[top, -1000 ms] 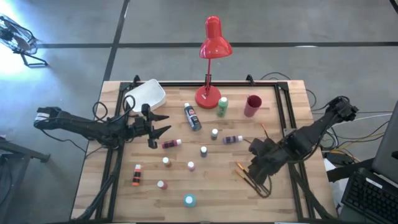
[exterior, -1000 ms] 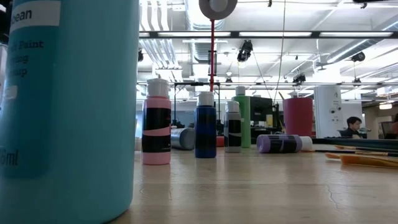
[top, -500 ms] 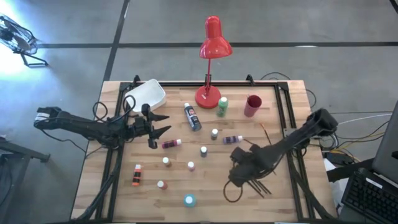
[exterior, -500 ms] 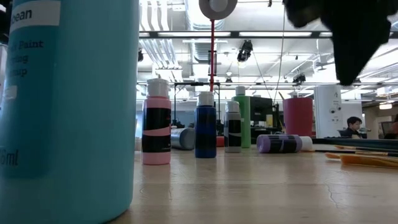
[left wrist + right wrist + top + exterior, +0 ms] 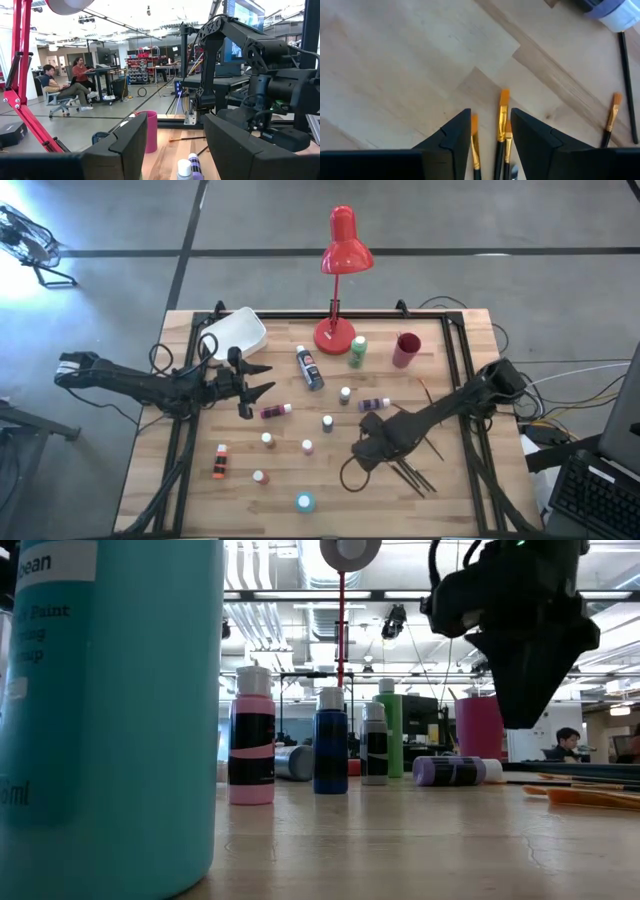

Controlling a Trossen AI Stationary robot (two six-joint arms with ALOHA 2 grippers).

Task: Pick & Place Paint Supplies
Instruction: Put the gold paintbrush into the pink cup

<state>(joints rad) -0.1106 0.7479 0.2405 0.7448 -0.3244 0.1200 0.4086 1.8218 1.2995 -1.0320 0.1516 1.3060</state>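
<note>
Right gripper (image 5: 490,131): hovered over paintbrushes (image 5: 503,125), jaws partly open, gripping nothing.
Left gripper (image 5: 262,380): waited over left side of table, open, empty.
Handling: brushes probably light, thin (roll easily); pinch mid-handle.

In the high view, worktop (image 5: 470,500) centre frame, lamp (image 5: 340,240) at top centre, cup (image 5: 406,348) right of it, tray (image 5: 238,330) upper left, bottles (image 5: 306,445) mid-frame, paintbrushes (image 5: 412,477) lower right under right gripper (image 5: 360,455).

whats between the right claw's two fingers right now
In the right wrist view, paintbrushes with orange bristles lie on the wooden table in the gap between the right claw's fingers; it isn't closed on them.
</note>
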